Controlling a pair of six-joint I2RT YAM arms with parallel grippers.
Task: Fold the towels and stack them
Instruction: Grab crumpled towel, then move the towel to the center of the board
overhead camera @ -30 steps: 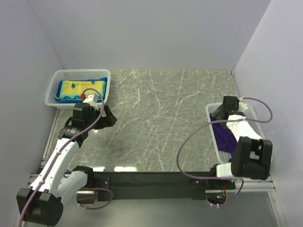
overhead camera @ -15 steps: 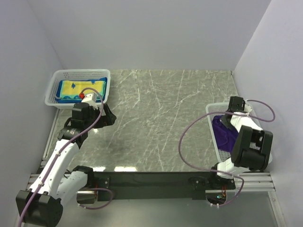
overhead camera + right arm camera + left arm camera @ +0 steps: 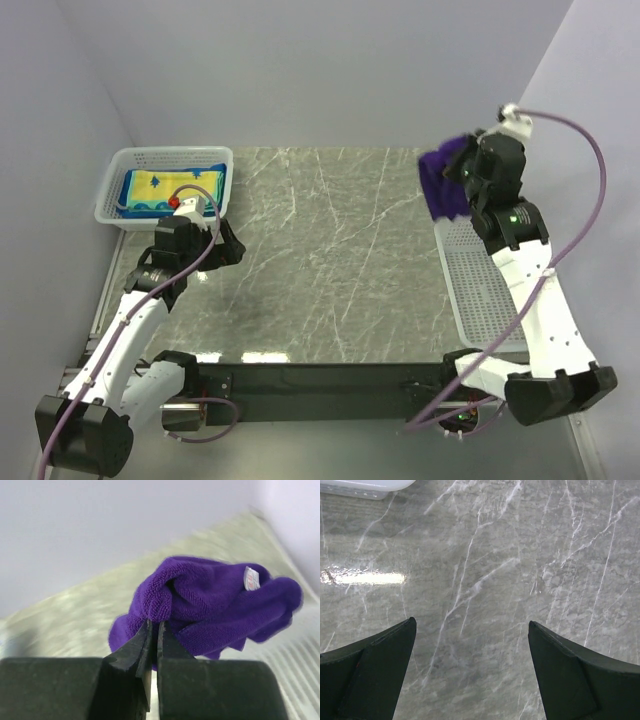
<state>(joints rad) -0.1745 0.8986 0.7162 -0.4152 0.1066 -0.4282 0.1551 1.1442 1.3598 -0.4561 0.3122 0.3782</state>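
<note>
A purple towel (image 3: 441,184) hangs bunched in the air above the far end of the right basket (image 3: 490,290), pinched at a fold by my right gripper (image 3: 462,172), which is shut on it. In the right wrist view the purple towel (image 3: 210,605) bulges past my closed right gripper (image 3: 154,625), a white tag showing on it. A yellow towel with a blue border (image 3: 170,190) lies in the left basket (image 3: 165,157). My left gripper (image 3: 228,248) hovers low over the marble table beside that basket, open and holding nothing; in the left wrist view my left gripper (image 3: 471,626) frames bare marble.
The right white mesh basket shows its bare floor along the table's right edge. The left basket stands at the far left corner. Grey walls close in on three sides. A purple cable (image 3: 590,160) loops from the right wrist.
The right gripper closed on the purple towel in the right basket and lifted it up and toward the far end. The left arm stayed where it was.
</note>
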